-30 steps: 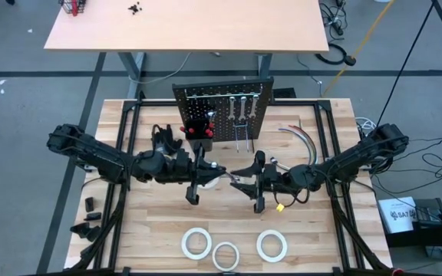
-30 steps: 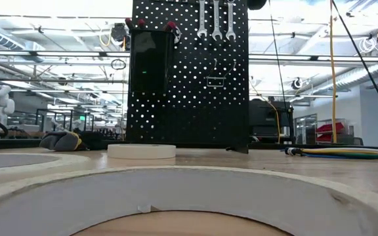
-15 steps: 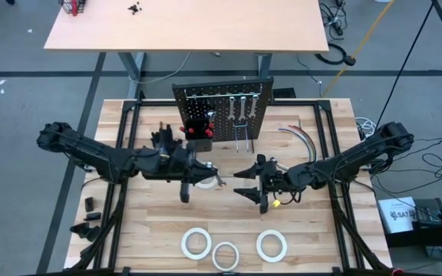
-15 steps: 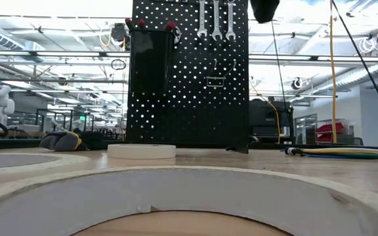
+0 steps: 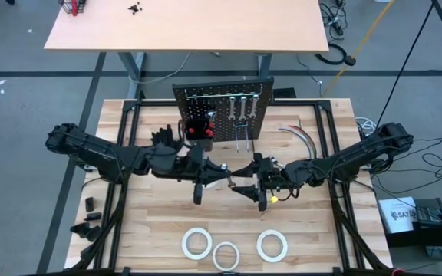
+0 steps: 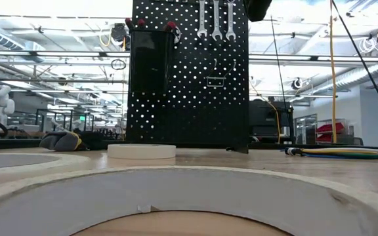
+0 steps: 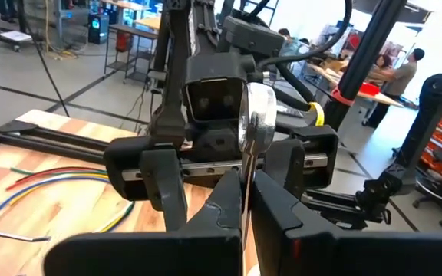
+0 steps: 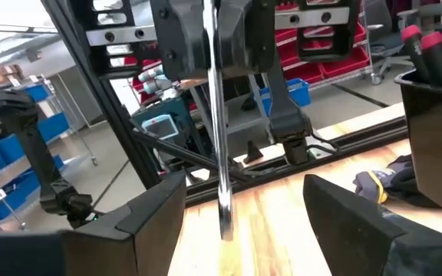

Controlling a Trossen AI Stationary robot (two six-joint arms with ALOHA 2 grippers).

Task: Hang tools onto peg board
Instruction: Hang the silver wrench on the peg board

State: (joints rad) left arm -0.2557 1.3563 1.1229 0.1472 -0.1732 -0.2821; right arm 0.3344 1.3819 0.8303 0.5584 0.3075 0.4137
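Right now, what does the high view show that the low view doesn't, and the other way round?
Only the high view shows both grippers: the shut left gripper holding the ratchet, the open right gripper facing it, and three tape rolls together. Only the low view shows the room behind. Both show the peg board with hung wrenches.

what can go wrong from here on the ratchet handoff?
1. The left gripper pinches the ratchet edge-on in a narrow grip; it might twist or slip.
2. The right gripper is open around the handle; if left lets go early, the ratchet likely drops to the table.
3. The grippers face each other closely, so fingers may collide.
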